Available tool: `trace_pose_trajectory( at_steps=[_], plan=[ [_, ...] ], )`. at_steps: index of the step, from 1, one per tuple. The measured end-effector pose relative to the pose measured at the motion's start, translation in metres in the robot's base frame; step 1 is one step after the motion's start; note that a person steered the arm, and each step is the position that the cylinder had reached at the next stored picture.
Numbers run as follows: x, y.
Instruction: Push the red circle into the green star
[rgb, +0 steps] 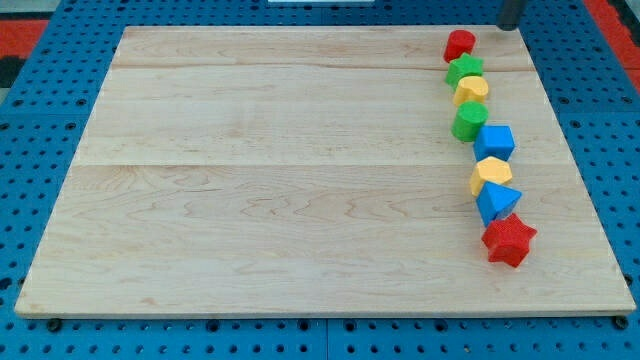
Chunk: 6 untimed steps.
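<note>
The red circle (459, 45) lies near the board's top right corner. The green star (465, 70) lies just below it, touching it or nearly so. My tip (510, 27) shows at the view's top edge, up and to the right of the red circle, clear of it by about a block's width. Only the rod's short lower end is in view.
Below the green star a column of blocks runs down the board's right side: a yellow block (472, 90), a green circle (468, 121), a blue block (494, 142), a yellow hexagon (491, 174), a blue triangle (497, 201) and a red star (508, 240). The wooden board (280, 180) rests on blue pegboard.
</note>
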<state>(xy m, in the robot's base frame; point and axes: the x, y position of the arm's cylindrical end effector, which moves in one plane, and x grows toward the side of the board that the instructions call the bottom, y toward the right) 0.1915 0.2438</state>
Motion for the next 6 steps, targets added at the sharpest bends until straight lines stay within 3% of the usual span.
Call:
trace_pose_trajectory(
  at_steps=[2,4,6],
  plan=[
    [0.008,-0.051],
    [0.077,-0.051],
    [0.118,-0.051]
  ],
)
